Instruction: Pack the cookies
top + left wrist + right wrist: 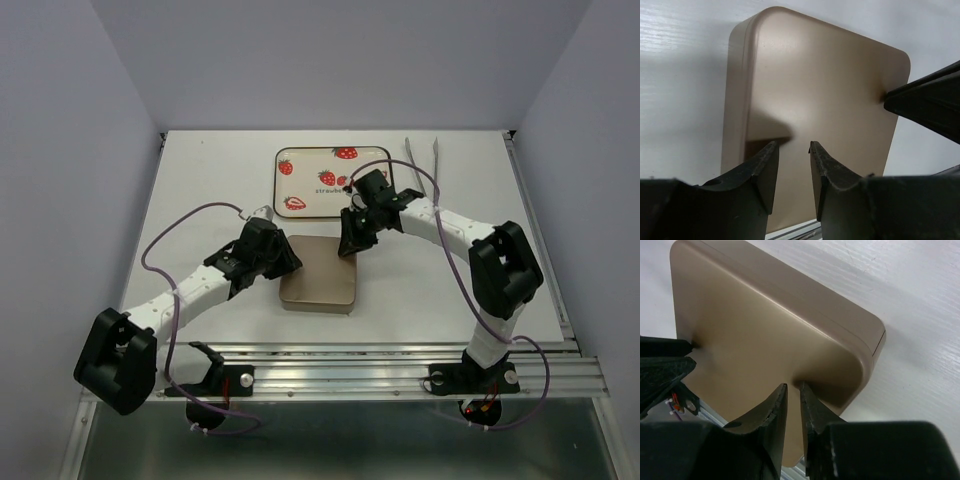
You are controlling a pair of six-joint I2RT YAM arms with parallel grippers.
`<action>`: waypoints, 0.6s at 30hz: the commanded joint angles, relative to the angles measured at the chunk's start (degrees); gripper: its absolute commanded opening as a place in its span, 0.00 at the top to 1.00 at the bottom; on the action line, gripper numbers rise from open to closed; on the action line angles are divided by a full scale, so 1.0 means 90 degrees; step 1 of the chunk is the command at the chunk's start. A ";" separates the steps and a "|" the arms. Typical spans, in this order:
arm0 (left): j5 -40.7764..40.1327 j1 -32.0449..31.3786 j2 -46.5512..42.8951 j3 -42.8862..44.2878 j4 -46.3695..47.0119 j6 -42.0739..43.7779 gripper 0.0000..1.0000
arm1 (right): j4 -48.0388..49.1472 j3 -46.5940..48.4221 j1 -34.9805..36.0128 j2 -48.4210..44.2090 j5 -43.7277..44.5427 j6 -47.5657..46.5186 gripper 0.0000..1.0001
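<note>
The cookies are out of view. A square gold metal tin [320,282] lies with its lid on in the middle of the table. My left gripper [291,263] is over the tin's left side. In the left wrist view its fingertips [792,146] hover just above the lid [830,85], drawn close together with a narrow empty gap. My right gripper [350,246] is at the tin's far right corner. In the right wrist view its tips [793,385] touch the lid [755,325], nearly together, holding nothing.
A white tray with red strawberry prints [312,166] lies behind the tin. Metal tweezers [424,165] lie to the tray's right. The metal rail [340,360] runs along the near edge.
</note>
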 commanded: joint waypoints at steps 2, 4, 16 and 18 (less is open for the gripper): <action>-0.0012 -0.0025 0.0134 -0.0440 0.0053 -0.0083 0.57 | 0.0119 -0.0064 0.0053 0.0494 0.0759 0.0081 0.78; 0.0066 -0.0035 0.0203 -0.0537 0.0131 -0.0132 0.58 | 0.0109 0.0014 0.0053 0.0631 0.0828 0.0139 0.79; -0.0596 -0.0035 -0.0675 0.0582 -0.0355 0.0102 0.17 | 0.0099 0.0776 0.0053 -0.0012 0.0721 -0.0446 0.65; -0.1094 -0.0025 -0.0880 0.0876 -0.0581 0.0200 0.01 | 0.0206 0.0737 0.0053 -0.0519 0.1002 -0.0437 0.52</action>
